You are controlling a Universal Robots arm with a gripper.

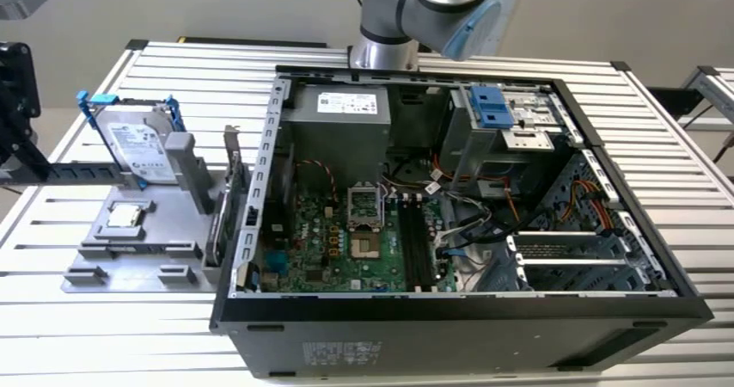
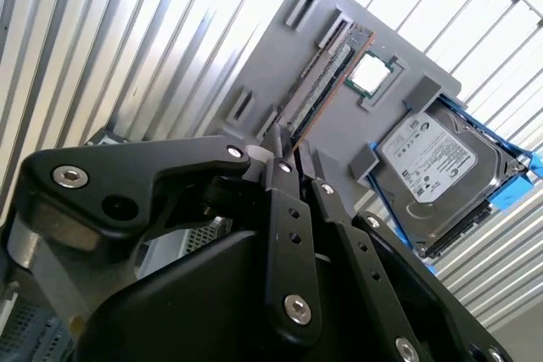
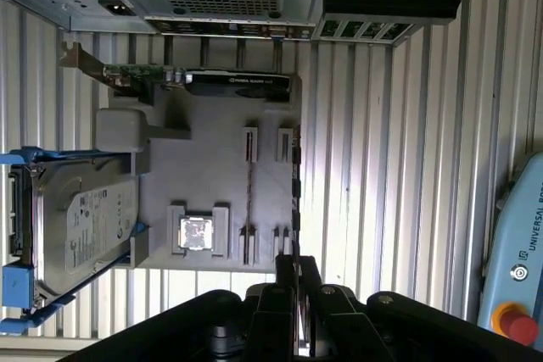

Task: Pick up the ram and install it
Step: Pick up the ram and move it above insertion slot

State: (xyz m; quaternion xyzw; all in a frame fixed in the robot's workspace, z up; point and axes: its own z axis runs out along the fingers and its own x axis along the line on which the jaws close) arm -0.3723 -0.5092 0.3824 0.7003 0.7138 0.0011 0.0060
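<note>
The ram [image 2: 327,78] is a long, thin, dark stick with a row of chips, held in my gripper above the grey fixture tray [image 2: 280,48]. In the first wrist view the ram [image 3: 295,184] runs along the tray's edge [image 3: 195,158] farthest from the hard drive. My gripper [image 2: 293,152] hangs well above the tray and holds the ram, fingers closed on it. Its black fingertips [image 3: 286,270] line up with the ram's near end. The open computer case [image 1: 459,198] shows its green motherboard with dark memory slots [image 1: 415,245].
The tray [image 1: 149,232] stands at the exterior view's left of the case and carries a hard drive in a blue frame [image 1: 136,146], a square silver processor [image 1: 124,217] and an expansion card [image 1: 233,193]. The arm's base [image 1: 418,9] rises behind the case. Ribbed metal tabletop [image 1: 81,318].
</note>
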